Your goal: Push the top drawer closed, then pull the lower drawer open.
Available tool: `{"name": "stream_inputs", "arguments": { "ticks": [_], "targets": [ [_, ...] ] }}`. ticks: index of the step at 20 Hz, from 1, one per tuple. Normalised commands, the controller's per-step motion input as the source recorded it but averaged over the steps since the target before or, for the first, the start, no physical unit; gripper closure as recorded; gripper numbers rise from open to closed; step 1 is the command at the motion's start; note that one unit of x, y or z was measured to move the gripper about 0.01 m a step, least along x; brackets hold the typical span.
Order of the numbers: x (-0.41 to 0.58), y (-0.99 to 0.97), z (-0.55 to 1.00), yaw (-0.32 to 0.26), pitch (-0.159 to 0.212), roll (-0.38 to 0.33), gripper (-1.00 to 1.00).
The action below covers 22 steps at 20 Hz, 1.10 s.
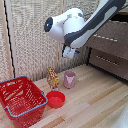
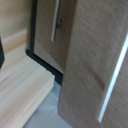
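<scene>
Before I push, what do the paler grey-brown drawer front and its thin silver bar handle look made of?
The paler grey-brown drawer front looks like matte wood or wood-look laminate: faint grain streaks show. Its thin silver bar handle looks like metal, pale and smooth, though blur leaves this uncertain.

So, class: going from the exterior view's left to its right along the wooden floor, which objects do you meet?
Red basket → yellow-brown figure → red bowl → pink cup → lower drawer.
</scene>
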Motion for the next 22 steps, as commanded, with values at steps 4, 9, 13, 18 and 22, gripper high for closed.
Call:
{"name": "stream_inputs", "arguments": {
  "ticks": [4, 9, 13, 18, 22],
  "targets": [
    [-0.152, -0.18, 0.4, 0.009, -0.046, -0.273, -1.0],
    [-0.08, -0.42, 0.07, 0.071, -0.06, -0.207, -1.0],
    [-0.042, -0.49, -0.04, 0.088, -0.044, -0.148, -1.0],
    [-0.049, -0.45, -0.03, 0.093, -0.044, -0.151, -1.0],
    [-0.187, -0.59, -0.01, 0.084, -0.074, -0.159, -1.0]
  ]
}}
